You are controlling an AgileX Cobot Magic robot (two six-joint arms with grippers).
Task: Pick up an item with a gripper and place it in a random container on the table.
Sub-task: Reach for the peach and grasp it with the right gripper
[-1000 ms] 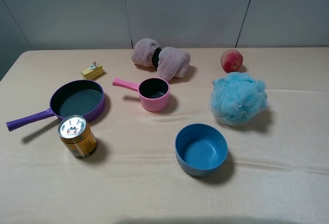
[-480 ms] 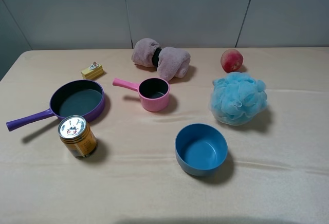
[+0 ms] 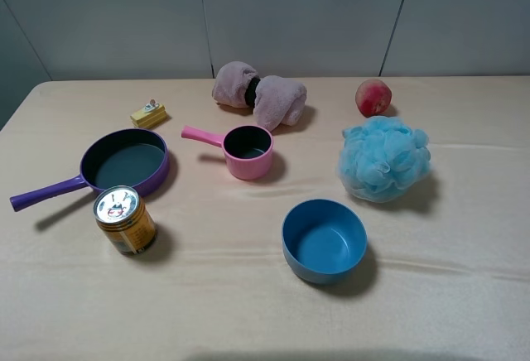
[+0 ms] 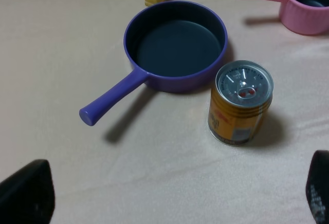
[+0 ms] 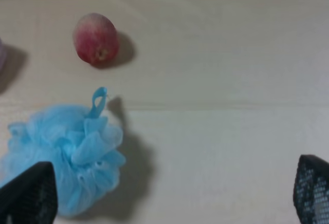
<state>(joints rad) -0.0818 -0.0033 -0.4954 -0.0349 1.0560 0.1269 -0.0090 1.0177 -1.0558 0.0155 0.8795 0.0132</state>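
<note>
Peach (image 3: 373, 97) sits free at 1 o'clock on the surface (image 3: 248, 311), at 12 o'clock from the blue sponge (image 3: 383, 159), while the right end effector (image 5: 169, 190) is spread wide and empty, likely ready to grab it for the pink cup (image 3: 248, 151).

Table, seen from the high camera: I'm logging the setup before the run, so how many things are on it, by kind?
Containers: 3 (purple pan, pink cup, blue bowl)
Fruit: 1 (peach)
Bath sponge: 1
Can: 1
Rolled cloth: 1
Small yellow block: 1
Total: 8
</note>
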